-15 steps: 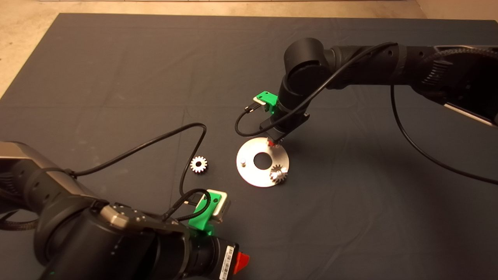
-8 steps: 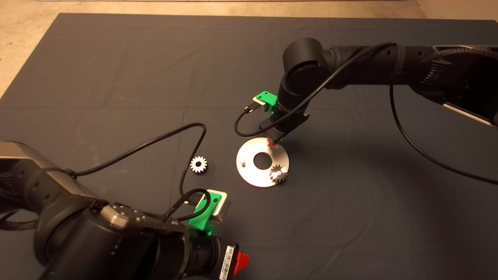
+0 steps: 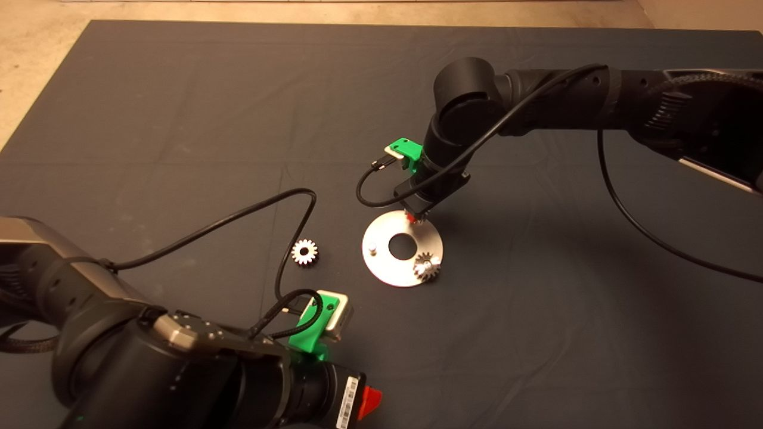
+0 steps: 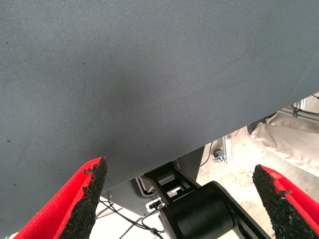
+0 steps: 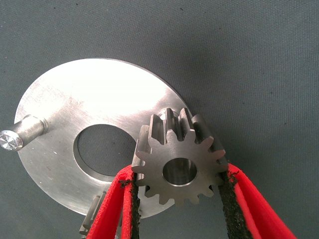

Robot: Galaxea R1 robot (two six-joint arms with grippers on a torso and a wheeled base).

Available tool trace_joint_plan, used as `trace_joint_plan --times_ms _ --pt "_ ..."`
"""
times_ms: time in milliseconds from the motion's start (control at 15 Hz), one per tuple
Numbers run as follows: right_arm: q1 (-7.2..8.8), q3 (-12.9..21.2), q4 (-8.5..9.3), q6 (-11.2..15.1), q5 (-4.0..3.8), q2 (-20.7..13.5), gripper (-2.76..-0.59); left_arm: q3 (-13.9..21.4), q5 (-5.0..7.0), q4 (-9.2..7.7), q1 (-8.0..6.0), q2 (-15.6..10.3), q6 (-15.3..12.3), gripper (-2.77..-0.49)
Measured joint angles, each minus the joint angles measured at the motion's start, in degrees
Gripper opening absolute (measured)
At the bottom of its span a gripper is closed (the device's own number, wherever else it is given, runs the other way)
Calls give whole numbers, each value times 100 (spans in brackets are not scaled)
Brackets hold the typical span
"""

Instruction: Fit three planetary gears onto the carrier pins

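Between the red fingers of the right gripper (image 5: pixel 177 199) sits one of the planetary gears (image 5: pixel 179 167), pinched by its toothed rim with its centre hole open and facing along the approach. Directly beyond the jaws lies the round carrier plate (image 5: pixel 94 119), so the gear hangs over the plate's far rim, where the head view puts the right gripper (image 3: pixel 413 217). The pin meant for this gear is hidden behind the gear itself, so I cannot tell whether bore and pin line up; the coming move turns on that alignment, with the gear's axis kept parallel to the upright pins.

Off to one side of the jaws, a bare carrier pin (image 5: pixel 22 133) stands free across the plate's central hole. A second gear (image 3: pixel 426 266) already sits at the third pin, on the plate's near edge; a sliver of it shows beside one finger, close but not blocking. The third gear (image 3: pixel 304 251) lies flat on the mat (image 3: pixel 179 119), well apart from the plate and nearer the left gripper (image 4: pixel 179 199), which waits at the mat's edge with jaws spread wide and empty.
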Motion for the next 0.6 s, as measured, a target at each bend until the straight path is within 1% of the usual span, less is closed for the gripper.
trace_joint_plan --times_ms 333,600 --pt "-14 -17 0 0 -11 80 -247 0 0 0 0 0 0 -118" --pt "-14 -17 0 2 -8 79 -247 0 -2 0 0 -1 0 -118"
